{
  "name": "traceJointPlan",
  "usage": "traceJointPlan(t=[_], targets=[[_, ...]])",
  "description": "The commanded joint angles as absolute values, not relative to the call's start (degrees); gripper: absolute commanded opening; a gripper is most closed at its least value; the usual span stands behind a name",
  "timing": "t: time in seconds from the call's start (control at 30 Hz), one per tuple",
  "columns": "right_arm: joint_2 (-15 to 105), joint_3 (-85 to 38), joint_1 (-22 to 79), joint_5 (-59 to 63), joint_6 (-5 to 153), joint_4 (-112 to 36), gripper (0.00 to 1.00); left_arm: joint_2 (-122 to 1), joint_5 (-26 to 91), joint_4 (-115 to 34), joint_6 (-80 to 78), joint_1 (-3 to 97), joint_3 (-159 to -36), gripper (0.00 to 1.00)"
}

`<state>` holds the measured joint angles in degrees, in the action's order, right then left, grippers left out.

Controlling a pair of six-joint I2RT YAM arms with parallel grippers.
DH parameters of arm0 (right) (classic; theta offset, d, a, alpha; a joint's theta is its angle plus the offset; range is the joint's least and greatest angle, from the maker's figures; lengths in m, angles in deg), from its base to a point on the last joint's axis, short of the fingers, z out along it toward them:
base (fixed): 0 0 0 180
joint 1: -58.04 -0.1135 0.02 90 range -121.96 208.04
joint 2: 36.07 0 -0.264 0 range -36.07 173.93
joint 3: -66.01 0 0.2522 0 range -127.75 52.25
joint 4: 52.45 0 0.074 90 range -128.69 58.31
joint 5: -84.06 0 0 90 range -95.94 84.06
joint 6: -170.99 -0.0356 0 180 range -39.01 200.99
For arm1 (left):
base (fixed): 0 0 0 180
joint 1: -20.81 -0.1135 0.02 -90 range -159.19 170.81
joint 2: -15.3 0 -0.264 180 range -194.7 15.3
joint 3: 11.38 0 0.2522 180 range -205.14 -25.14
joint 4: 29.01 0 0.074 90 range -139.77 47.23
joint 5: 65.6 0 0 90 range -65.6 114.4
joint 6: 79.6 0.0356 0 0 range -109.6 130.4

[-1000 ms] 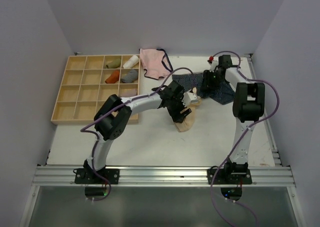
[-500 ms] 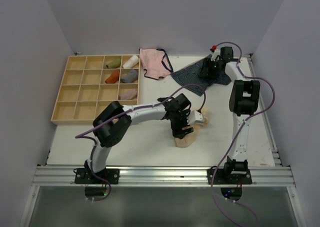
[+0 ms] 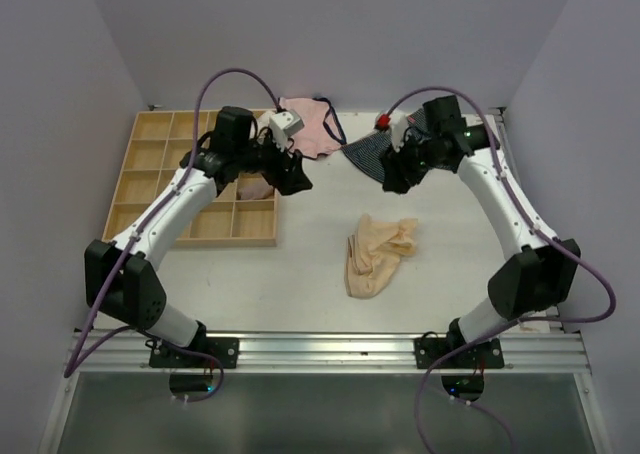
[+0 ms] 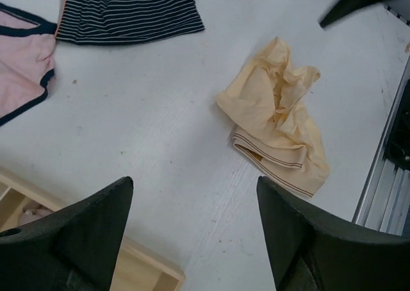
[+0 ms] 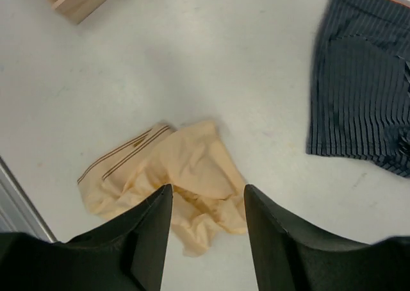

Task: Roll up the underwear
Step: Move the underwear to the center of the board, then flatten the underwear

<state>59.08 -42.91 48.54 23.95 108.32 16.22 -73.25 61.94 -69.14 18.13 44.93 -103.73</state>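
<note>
Centrally, underwear [image 3: 377, 254] lies crumpled, unrolled; left gripper [image 3: 291, 179] upper left, right gripper [image 3: 392, 179] upper right, left spread wide, right half open, both empty.

White arm segments [image 3: 168, 208], black joints [image 3: 126, 284] — matte, purple cables [image 3: 225, 73] (one per arm), black base plates [image 3: 195, 352]

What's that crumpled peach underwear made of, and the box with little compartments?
The underwear looks like thin, soft, matte cloth, perhaps cotton knit: it lies in loose crumpled folds, with a striped band along one edge. The box looks like pale bare wood, possibly plywood: light tan, thin straight dividers, no shine.
</note>
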Motion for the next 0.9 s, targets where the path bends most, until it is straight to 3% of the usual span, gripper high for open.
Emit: traceJointPlan(t=[0.0, 0.27, 0.87], targets=[[53.52, -32.94, 38.48, 16.74, 118.51, 20.55, 0.52, -70.57, 66.41, -68.52, 13.13, 40.26, -100.29, 0.82], [53.04, -18.68, 22.28, 9.18, 122.46, 14.40, 0.44, -66.70, 68.79, -68.61, 11.72, 32.77, -94.23, 0.82], [60.78, -16.04, 14.97, 10.05, 129.94, 13.69, 0.42, -64.85, 67.91, -70.10, 14.18, 30.39, -88.33, 0.83]])
